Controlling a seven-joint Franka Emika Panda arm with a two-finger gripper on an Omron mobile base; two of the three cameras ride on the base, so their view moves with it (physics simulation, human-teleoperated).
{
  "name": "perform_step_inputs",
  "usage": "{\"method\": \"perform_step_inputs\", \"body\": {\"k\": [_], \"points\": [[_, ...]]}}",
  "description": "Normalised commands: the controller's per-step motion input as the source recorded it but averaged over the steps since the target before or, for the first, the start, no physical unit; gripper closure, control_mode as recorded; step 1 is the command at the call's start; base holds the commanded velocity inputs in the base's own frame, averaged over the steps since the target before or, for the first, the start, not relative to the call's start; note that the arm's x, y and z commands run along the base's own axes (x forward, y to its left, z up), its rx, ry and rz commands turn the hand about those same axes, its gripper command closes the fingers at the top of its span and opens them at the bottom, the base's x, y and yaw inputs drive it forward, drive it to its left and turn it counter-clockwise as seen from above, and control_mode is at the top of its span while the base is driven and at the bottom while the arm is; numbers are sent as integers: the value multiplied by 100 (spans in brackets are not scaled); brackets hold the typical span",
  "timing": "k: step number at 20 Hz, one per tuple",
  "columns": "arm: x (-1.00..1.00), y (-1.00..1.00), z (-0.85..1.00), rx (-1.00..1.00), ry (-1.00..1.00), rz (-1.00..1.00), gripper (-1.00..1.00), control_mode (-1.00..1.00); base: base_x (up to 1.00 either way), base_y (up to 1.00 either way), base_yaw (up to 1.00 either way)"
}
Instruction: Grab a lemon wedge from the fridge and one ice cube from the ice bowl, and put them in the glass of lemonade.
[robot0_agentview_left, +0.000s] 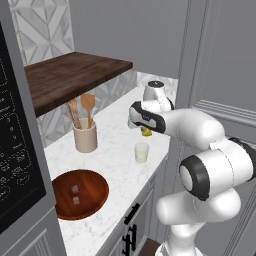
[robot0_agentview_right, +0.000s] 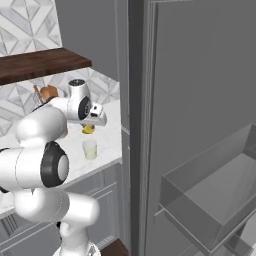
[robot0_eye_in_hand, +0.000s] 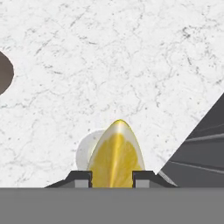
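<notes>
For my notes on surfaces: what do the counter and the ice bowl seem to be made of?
Counter: looks like polished white marble, from its grey veining. Ice bowl: looks like reddish-brown wood with a smooth finish; faint grain shows.

No readable text anywhere. The dark panel (robot0_agentview_left: 15, 150) at the left edge of the left base view has faint pale marks in rows, prob. buttons or digits, but too blurred to make out. No labels or brands on the crock (robot0_agentview_left: 85, 137), the glass (robot0_agentview_left: 142, 152), the fridge (robot0_agentview_right: 200, 100) or the arm (robot0_agentview_left: 200, 150).
</notes>
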Motion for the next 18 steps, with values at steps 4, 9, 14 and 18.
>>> {"method": "perform_step_inputs", "body": {"k": [4, 9, 14, 18], "points": [[35, 0, -3, 0, 3, 0, 100, -100, 0, 0, 0], [11, 0, -13, 0, 0, 0, 100, -100, 0, 0, 0], [0, 0, -26, 0, 0, 0, 100, -100, 0, 0, 0], [5, 0, -29, 0, 0, 0, 100, -100, 0, 0, 0]]}}
